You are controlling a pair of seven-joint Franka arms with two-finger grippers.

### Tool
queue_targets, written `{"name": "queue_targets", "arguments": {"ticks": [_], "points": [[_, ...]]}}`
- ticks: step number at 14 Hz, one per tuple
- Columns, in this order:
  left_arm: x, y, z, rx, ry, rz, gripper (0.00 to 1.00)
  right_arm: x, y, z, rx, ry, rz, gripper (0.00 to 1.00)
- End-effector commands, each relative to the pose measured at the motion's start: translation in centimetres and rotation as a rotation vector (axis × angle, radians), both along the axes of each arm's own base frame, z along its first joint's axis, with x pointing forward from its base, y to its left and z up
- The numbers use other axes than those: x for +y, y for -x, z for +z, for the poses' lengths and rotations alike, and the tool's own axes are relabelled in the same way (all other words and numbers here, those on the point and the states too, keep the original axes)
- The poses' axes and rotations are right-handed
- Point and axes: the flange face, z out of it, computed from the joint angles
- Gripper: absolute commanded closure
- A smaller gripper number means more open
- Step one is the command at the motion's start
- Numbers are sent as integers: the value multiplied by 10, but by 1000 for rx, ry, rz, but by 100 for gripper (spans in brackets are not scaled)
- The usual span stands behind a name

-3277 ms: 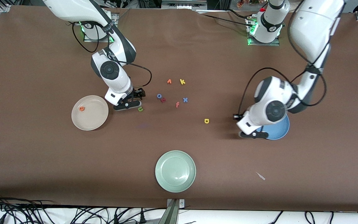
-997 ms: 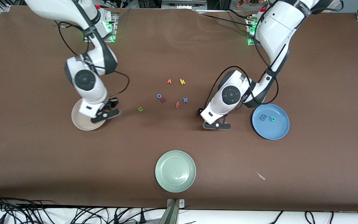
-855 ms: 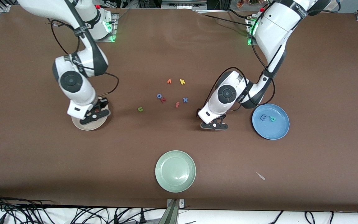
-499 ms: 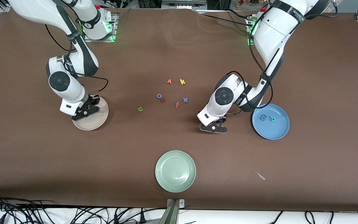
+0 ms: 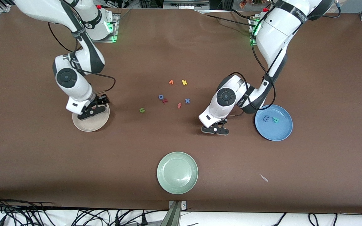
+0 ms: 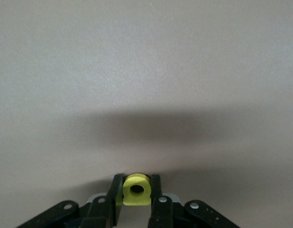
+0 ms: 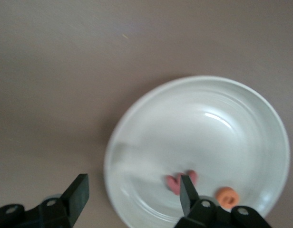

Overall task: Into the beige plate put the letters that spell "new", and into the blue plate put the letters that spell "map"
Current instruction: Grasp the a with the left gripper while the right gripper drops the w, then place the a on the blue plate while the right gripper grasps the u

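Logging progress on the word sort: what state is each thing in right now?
left tool: shut on yellow a, low over table
right tool: open, over beige plate
beige plate: holds pinkish-red w, orange e
blue plate: holds blue m, teal p
green n: loose on table
pale green plate: empty

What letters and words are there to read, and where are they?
"k": yellow letter, on the table.
"x": blue letter, on the table.
"f": orange letter, on the table.
"p": teal letter, in the blue plate.
Other letters and the print on the left arm: too small to read.
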Motion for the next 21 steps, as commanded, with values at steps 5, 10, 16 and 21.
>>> {"name": "queue_targets", "arguments": {"ticks": [5,10,16,21], "points": [[93,-45,54,42,-30,-102,89,141,6,3,-34,-81,-126,14],[191,-65,69,157,52,-181,87,171,18,-24,-46,-126,-79,14],[284,-60,59,283,56,-198,87,179,29,-49,-75,-108,-51,19],[308,-64,60,283,78,-187,0,175,31,-61,-81,-96,-19,39]]}}
